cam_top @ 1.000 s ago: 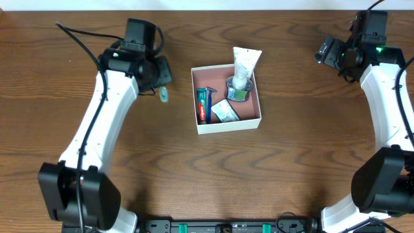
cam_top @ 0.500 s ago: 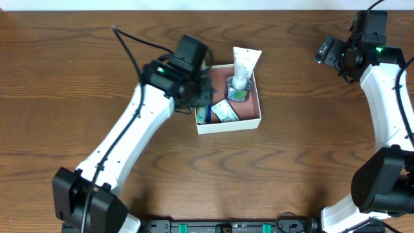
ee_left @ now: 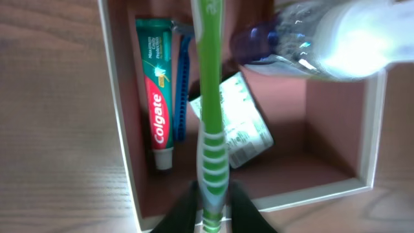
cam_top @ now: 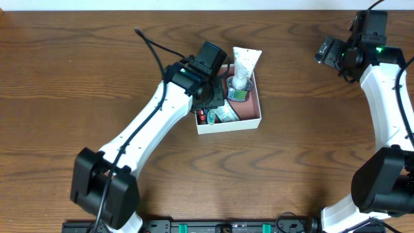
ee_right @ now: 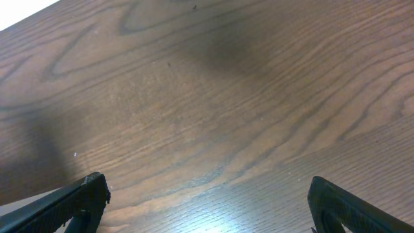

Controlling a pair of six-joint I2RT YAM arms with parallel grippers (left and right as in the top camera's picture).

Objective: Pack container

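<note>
Left wrist view: the left gripper point(ee_left: 213, 210) is opening to let go of a green toothbrush point(ee_left: 210, 97), hanging over the box point(ee_left: 123, 162) at mid-table, above the toothpaste point(ee_left: 157, 116). The placing step looks underway; next, probably open wider and back away. Well apart, the right gripper point(ee_right: 207, 197) gapes wide over the table point(ee_right: 194, 97).

A dark brown wood-grain table point(cam_top: 77, 65) bears the container point(cam_top: 233, 124), a shallow square cardboard box with white outer walls. It rests flat near the table's middle, turned slightly askew to the edges.
</note>
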